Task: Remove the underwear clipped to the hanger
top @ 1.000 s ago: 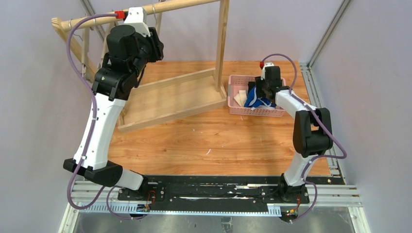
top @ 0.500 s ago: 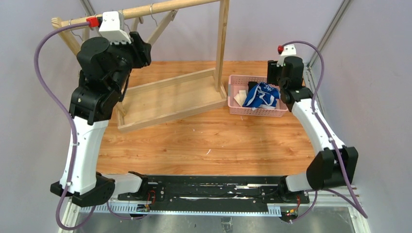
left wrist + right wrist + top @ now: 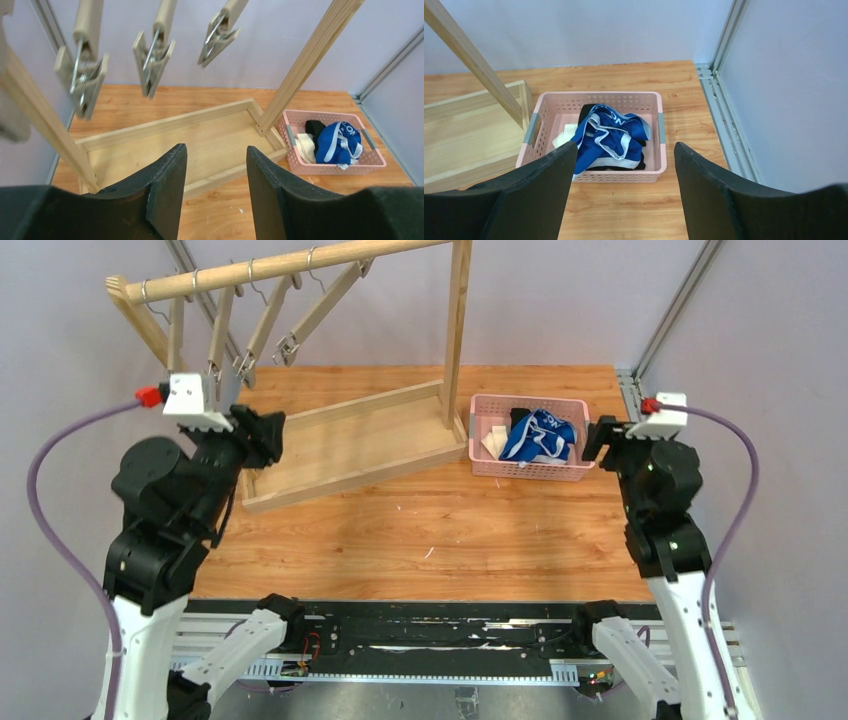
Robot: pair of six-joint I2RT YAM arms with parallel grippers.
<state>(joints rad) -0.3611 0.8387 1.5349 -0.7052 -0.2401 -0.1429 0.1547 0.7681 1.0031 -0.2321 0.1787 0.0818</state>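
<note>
The bright blue briefs (image 3: 538, 436) with white trim lie on top in the pink basket (image 3: 490, 406), over the black briefs (image 3: 519, 420) and next to a whitish cloth (image 3: 493, 445). The hanger clips (image 3: 243, 365) on the wooden rod hang empty; in the left wrist view the clips (image 3: 151, 60) hold nothing. My left gripper (image 3: 264, 436) is open and empty, below the clips and at the rack's left end. My right gripper (image 3: 603, 436) is open and empty, just right of the basket. The right wrist view shows the blue briefs (image 3: 608, 137) in the basket (image 3: 594, 97).
The wooden rack has a tray base (image 3: 350, 445) and an upright post (image 3: 457, 330) beside the basket. A metal rail (image 3: 628, 390) runs along the table's right edge. Bare tabletop (image 3: 430, 530) lies between the rack and the arm bases.
Both arms have drawn back toward the near edge. The left gripper came away from the rod. The right gripper left the basket, and the blue briefs stay in it.
</note>
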